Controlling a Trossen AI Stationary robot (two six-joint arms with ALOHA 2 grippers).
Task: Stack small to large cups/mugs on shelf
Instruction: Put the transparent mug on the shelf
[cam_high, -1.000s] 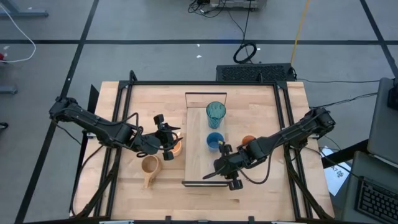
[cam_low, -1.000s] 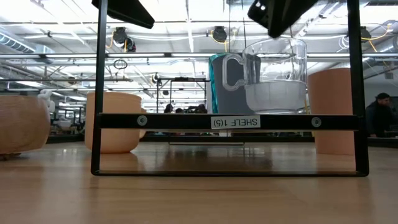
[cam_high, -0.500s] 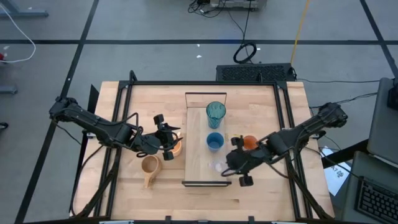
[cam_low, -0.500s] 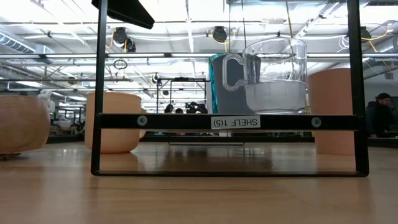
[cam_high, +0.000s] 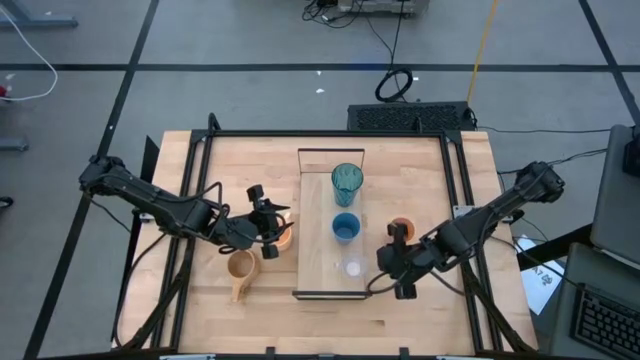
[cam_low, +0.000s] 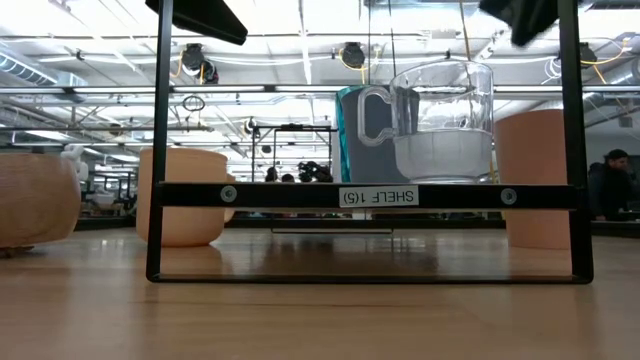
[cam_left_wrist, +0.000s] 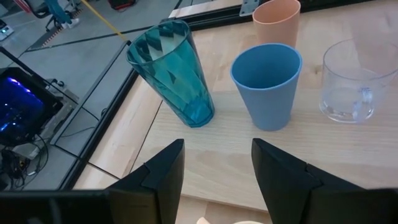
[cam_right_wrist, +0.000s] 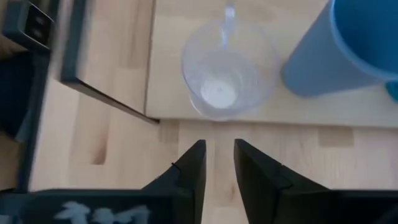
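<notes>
Now we see our right hand (cam_high: 397, 262) raised beside the shelf (cam_high: 318, 262), fingers nearly together, holding nothing, tiny clear glass (cam_high: 351, 267) upright on the shelf, left hand (cam_high: 266, 222) partly open, empty.

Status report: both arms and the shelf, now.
Right gripper empty beside shelf, jaws nearly closed. Left gripper open at orange mug. Teal tumbler, blue cup, clear glass on shelf. Nothing blocking.

Left gripper (cam_high: 268, 226) is partly open; right gripper (cam_high: 399, 262) nearly closed, empty.
</notes>
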